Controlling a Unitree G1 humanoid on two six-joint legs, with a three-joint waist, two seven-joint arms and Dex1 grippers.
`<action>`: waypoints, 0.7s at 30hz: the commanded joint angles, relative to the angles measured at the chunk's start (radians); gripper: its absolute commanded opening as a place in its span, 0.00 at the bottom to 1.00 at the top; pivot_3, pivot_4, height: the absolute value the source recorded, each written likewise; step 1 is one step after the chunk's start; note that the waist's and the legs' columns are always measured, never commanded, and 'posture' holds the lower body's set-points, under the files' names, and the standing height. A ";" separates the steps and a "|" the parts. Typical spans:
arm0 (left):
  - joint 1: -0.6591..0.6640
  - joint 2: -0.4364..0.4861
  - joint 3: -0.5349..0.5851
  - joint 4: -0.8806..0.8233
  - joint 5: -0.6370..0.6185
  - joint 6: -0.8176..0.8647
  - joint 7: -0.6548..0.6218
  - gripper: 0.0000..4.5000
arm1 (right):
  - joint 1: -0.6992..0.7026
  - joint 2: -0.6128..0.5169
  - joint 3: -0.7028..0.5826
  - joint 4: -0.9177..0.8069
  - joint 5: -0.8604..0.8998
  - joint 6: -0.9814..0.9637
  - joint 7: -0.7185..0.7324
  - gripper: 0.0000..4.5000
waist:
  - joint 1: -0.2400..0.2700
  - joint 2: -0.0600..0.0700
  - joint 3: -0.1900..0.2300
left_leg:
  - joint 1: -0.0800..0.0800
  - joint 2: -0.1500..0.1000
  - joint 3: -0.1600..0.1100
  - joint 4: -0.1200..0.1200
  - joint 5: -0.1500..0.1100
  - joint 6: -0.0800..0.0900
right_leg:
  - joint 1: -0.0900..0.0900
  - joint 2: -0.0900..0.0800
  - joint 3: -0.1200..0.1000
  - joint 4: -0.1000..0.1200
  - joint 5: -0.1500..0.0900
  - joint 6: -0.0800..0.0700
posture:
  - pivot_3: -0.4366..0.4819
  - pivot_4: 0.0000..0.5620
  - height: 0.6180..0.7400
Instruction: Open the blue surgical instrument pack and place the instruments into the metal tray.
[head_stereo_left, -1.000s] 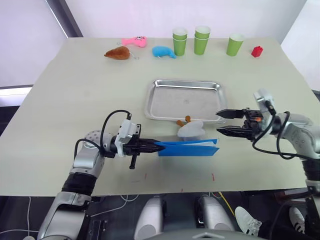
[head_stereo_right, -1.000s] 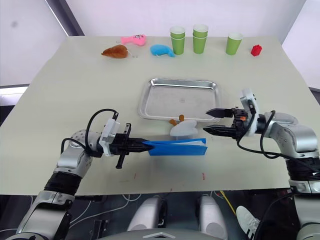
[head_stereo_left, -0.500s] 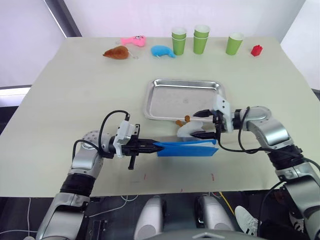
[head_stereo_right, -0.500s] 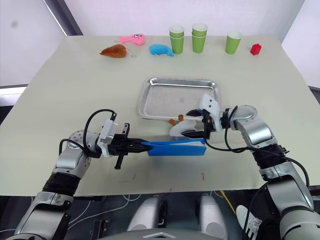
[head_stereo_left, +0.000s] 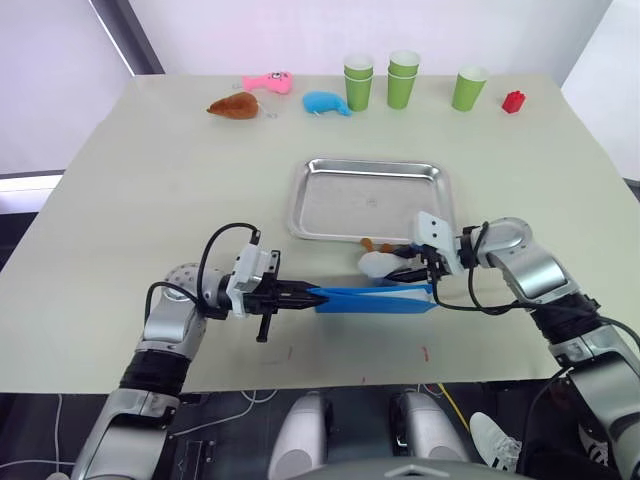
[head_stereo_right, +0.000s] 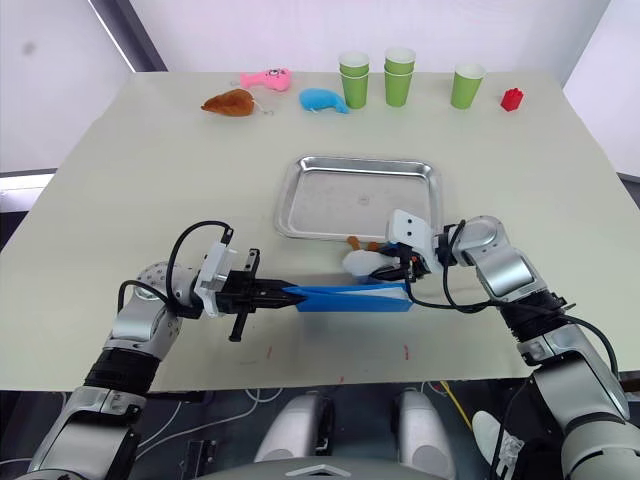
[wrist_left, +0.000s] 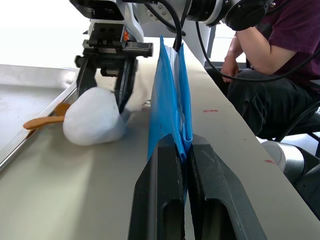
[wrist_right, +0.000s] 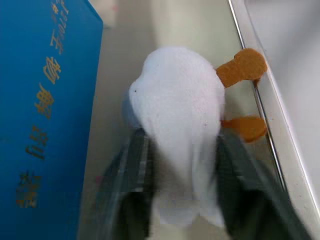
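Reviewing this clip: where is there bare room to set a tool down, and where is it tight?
The metal tray is bare inside. Open tabletop lies between the tray and the far row of green cups and toys. It is tight at the tray's near rim: the white plush toy sits there between the right gripper's open fingers, beside the blue pack clamped by the left gripper.

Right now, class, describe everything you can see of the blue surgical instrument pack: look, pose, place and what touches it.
The blue surgical instrument pack is a flat, bright-blue folder with gold lettering on one face. It stands on edge on the table, between the metal tray and the robot, its leaves slightly parted. The left gripper is clamped on one end of it. A white plush toy with orange feet lies beside it, the right gripper straddling the toy.
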 joint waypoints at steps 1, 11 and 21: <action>0.019 0.009 -0.017 -0.009 0.030 0.008 -0.015 0.00 | 0.020 -0.025 -0.085 -0.063 0.082 0.014 0.039 0.03 | 0.001 0.000 0.000 | 0.000 0.000 0.000 0.000 0.000 0.000 | 0.000 0.000 0.000 0.000 0.000 0.000 | 0.48 0.27 1.00; 0.015 0.008 -0.016 0.002 0.035 0.006 -0.015 0.00 | 0.144 -0.149 -0.385 -0.150 0.338 0.141 0.073 0.02 | 0.003 0.000 0.000 | 0.000 0.000 -0.001 0.000 0.000 0.000 | 0.000 0.000 0.000 0.000 0.000 0.000 | 0.48 0.27 1.00; -0.015 0.002 -0.027 0.040 0.051 0.002 -0.026 0.00 | 0.309 -0.213 -0.630 -0.331 0.608 0.370 -0.019 0.02 | 0.003 0.000 0.000 | 0.001 0.000 0.000 0.000 0.000 0.000 | 0.000 0.000 0.001 0.003 0.000 0.000 | 0.48 0.27 1.00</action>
